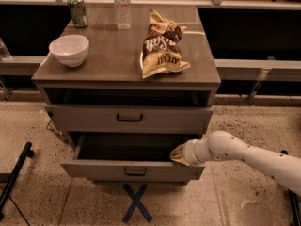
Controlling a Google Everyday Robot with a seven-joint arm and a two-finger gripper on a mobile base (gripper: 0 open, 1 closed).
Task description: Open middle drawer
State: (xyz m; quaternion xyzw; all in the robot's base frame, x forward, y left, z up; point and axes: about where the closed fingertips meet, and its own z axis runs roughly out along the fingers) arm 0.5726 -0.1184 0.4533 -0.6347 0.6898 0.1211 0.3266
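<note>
The middle drawer (94, 169) is a wide grey-brown front with a small black bar handle (135, 172). It is pulled out towards me, and its dark inside shows. My gripper (178, 154) is at the end of a white arm that comes in from the right. It sits at the drawer's right end, just behind the front panel and over the opening. The drawer front above (164, 119), with its own black handle, is in line with the cabinet. Any drawer below is hidden by the open one.
On the cabinet top are a white bowl (69, 49), a green can (77, 11), a clear bottle (122, 6) and a chip bag (162, 44). A blue tape X (136, 202) marks the floor in front. A black stand leg (14, 178) lies at the left.
</note>
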